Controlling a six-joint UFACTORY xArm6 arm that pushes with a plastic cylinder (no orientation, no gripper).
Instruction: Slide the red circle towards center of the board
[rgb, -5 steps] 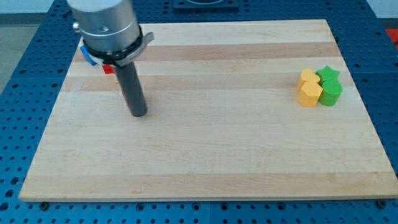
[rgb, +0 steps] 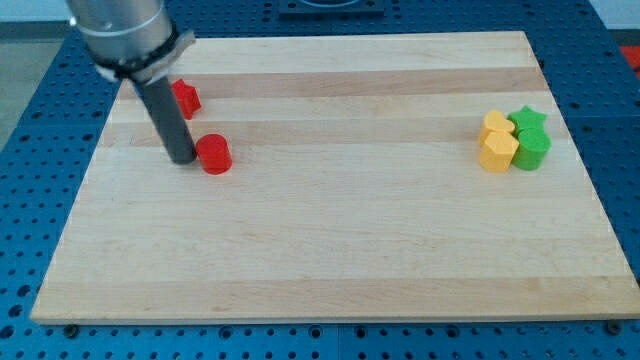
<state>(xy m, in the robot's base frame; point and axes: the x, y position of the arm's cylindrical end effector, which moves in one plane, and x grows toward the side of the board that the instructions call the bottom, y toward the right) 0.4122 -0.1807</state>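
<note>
The red circle (rgb: 213, 155) — a small red cylindrical block — is sitting on the pale wooden board (rgb: 330, 240), out toward nine o'clock from the board's middle. My tip (rgb: 183, 160), the lower end of the dark rod, is resting just beside it at its nine o'clock side, seemingly touching; the rod is ending in no pincer, so nothing is being grasped. A second red block (rgb: 186, 98), shape unclear, is lying at eleven o'clock of the circle, partly hidden by the rod. Well apart, near the board's three o'clock edge, two yellow blocks (rgb: 496, 140) and two green blocks (rgb: 529, 137) — one star-shaped — are clustering together.
</note>
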